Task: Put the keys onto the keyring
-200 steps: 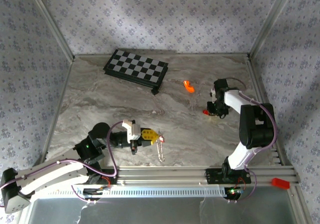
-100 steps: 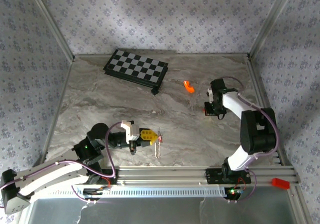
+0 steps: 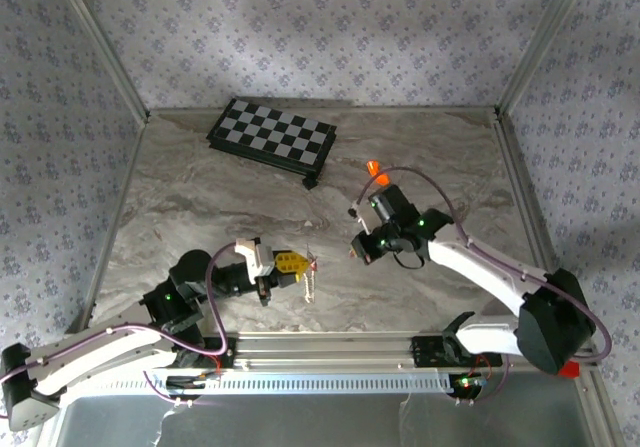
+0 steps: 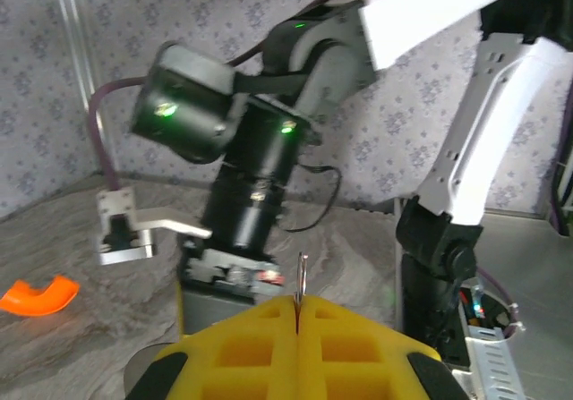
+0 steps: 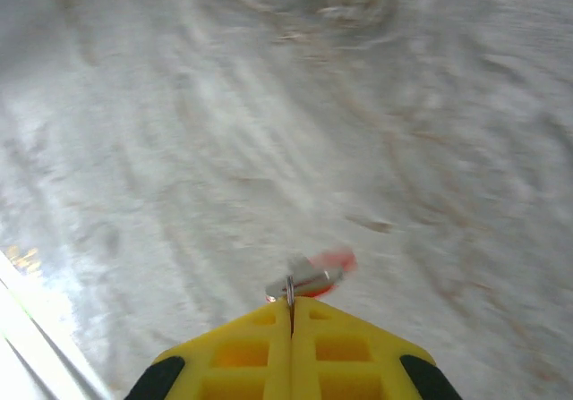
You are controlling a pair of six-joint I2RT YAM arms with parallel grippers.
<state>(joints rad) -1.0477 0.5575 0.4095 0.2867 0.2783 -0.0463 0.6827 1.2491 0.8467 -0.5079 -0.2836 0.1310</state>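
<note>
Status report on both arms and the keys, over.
Left gripper shut on keyring, chain dangling. Right gripper shut on red key. Orange piece farther back, apart.

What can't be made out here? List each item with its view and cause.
- Small red-headed key, right wrist view: motion-blurred, shape unclear.
- Silver metal keyring, left wrist view: only a thin edge above the shut yellow left fingers, which hide the rest.
- Keyring's silvery chain, top view: too small to tell links.
</note>
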